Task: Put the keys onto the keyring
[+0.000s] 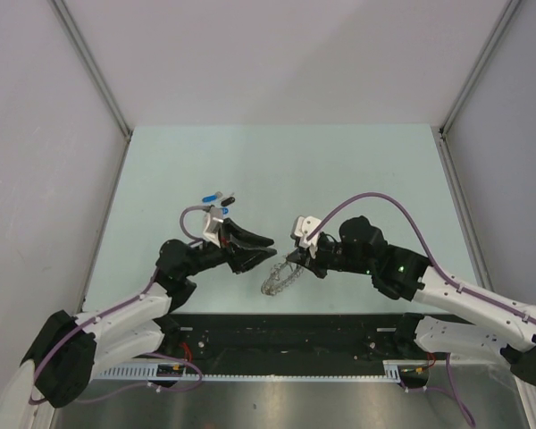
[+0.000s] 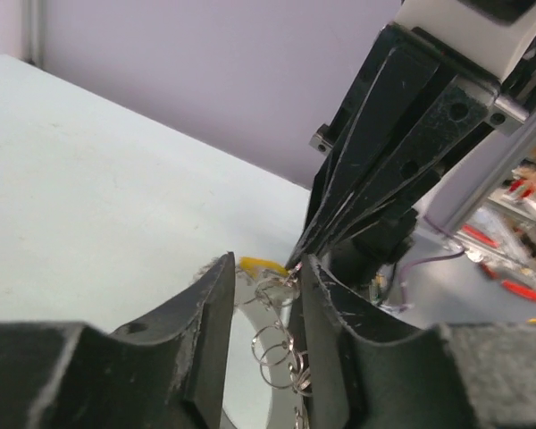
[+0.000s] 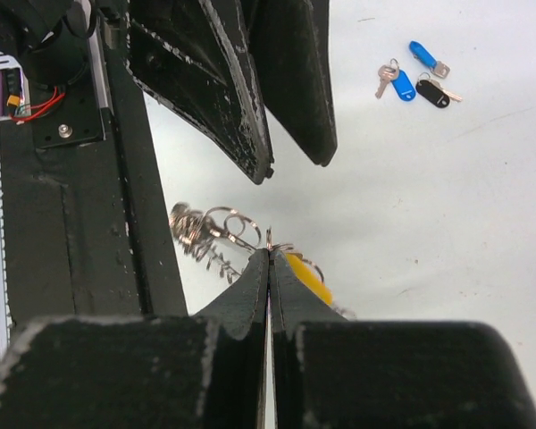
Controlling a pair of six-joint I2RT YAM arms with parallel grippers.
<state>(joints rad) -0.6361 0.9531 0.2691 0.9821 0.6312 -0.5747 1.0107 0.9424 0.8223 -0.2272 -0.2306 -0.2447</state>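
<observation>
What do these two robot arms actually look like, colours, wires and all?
Both the left arm and right arm have white links, black joints and flat, tapered black jaws. A purple cable loops along each. A green light glows on the right one.

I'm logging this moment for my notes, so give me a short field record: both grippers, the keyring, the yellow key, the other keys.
keyring: limp chain of loops, drooping between both grippers
right gripper: shut, pinching the keyring at its tips
left gripper: open, jaws short of the keyring, not gripping
yellow key: beside the right gripper's tips, against the keyring; threaded or not, unclear
other keys: two blue keys and a black key loose on the table, apart from the ring
</observation>
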